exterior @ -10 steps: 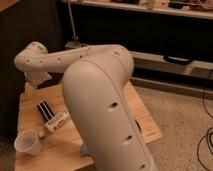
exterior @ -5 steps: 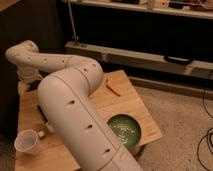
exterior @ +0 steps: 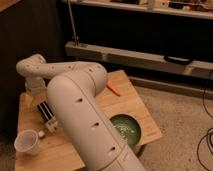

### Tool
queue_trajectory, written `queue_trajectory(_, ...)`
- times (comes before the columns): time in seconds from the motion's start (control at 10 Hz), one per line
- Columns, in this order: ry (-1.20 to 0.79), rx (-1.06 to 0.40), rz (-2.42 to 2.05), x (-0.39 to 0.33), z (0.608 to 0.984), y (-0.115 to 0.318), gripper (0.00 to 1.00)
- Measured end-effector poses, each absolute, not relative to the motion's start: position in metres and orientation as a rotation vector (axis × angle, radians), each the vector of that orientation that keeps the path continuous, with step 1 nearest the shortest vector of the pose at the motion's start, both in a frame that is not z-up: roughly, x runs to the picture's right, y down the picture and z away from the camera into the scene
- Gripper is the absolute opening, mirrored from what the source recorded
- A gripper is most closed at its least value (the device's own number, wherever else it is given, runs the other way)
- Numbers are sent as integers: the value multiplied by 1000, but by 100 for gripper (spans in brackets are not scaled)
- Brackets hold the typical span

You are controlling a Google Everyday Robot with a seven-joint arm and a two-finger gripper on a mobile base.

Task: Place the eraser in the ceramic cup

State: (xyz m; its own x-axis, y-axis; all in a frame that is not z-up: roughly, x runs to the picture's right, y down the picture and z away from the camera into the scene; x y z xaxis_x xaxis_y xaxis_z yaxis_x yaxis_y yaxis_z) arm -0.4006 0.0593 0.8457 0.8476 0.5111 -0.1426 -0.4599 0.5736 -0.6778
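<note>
Hanging over wooden table (exterior: 125, 102) corner, gripper (exterior: 34, 91); shelving (exterior: 140, 55) behind.

Nothing legible in view: no text, labels, brands, numbers or signs. The eraser (exterior: 45, 111) carries only white lengthwise stripes, no lettering that can be made out. The whitish box (exterior: 52, 125) just near of it is too small to show any print. The gripper (exterior: 35, 92) is at the far left of the table (exterior: 125, 105), just beyond the eraser's far end, with no markings readable on it.
</note>
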Motion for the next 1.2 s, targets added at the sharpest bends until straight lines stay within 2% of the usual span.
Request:
queue_trajectory(0.6,-31,-763,588,-416,849,79,80)
queue_trajectory(1.2,34,-785,637,-402,894,88,80)
